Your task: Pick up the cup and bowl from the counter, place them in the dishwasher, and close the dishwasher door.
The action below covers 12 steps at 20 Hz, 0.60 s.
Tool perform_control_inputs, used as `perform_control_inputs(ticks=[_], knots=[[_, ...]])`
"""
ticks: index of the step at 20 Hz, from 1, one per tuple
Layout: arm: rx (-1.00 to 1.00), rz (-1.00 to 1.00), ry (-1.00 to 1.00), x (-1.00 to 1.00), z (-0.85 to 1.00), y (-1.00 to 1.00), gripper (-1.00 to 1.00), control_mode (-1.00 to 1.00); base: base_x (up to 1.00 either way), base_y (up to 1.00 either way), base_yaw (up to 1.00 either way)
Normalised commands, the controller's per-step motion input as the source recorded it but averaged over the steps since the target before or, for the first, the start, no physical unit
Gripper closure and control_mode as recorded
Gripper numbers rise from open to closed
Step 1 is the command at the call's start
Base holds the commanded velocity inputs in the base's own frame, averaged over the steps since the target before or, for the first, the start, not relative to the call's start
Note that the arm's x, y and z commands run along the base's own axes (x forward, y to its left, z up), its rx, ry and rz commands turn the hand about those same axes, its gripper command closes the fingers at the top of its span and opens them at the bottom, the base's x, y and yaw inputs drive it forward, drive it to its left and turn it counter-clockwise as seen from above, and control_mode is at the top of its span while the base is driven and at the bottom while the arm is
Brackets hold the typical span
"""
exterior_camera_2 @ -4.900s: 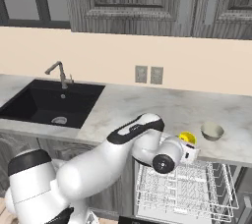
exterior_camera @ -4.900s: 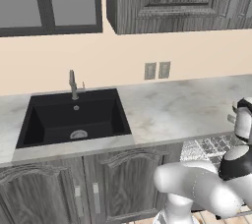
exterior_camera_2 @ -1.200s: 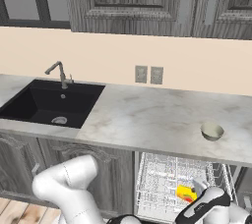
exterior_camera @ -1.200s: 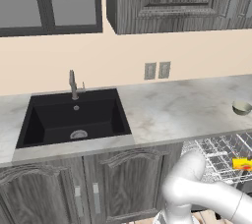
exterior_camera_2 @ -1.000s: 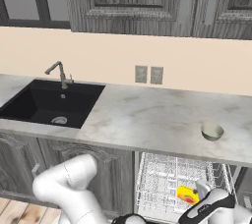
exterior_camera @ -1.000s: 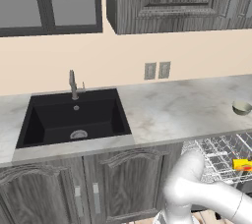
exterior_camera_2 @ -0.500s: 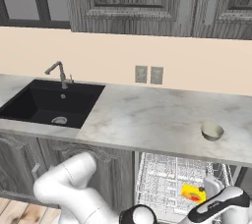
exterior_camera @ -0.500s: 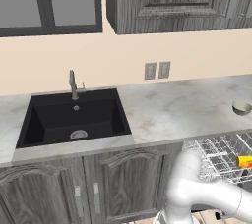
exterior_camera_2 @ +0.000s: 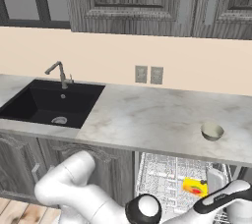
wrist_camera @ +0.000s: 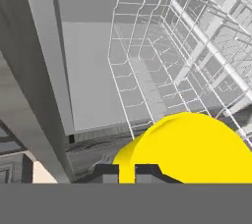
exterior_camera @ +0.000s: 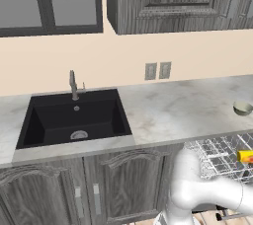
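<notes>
Item one, the cup (exterior_camera_2: 195, 187): bright yellow, held over the white wire rack (exterior_camera_2: 162, 179) of the open dishwasher (exterior_camera: 222, 152). You will find it toward the rack's right-hand part in the right base view, and in the left base view as a yellow sliver (exterior_camera: 245, 156) at the frame's edge. In the hand view the cup (wrist_camera: 189, 149) sits directly ahead of the two dark fingertips (wrist_camera: 147, 173), its yellow running down between them.

Item two, the gripper (wrist_camera: 127, 175): your jaws are clenched on the cup (the yellow strip between the tips is the only gap).

Item three, the bowl (exterior_camera_2: 212, 131): grey-olive with a paler inside, upright on the counter (exterior_camera_2: 157, 115), above the rack and well to the right of the sink (exterior_camera_2: 47, 102). It shows near the right edge of the left base view (exterior_camera: 242, 107).

Item four, the sink: black basin set in the counter, with a tap (exterior_camera: 74, 85) at its back edge.
</notes>
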Motion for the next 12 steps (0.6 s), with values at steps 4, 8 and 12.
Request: perform_control_inputs(ticks=[4, 8, 12], knots=[[0.04, 0.04, 0.02, 0.41, -0.29, 0.00, 1.00, -1.00, 0.00, 0.00, 0.00], [-0.01, 0.07, 0.08, 0.16, -0.70, 0.00, 1.00, -1.00, 0.00, 0.00, 0.00], [-0.14, 0.10, 0.06, -0.01, -0.79, 0.00, 1.00, -1.00, 0.00, 0.00, 0.00]])
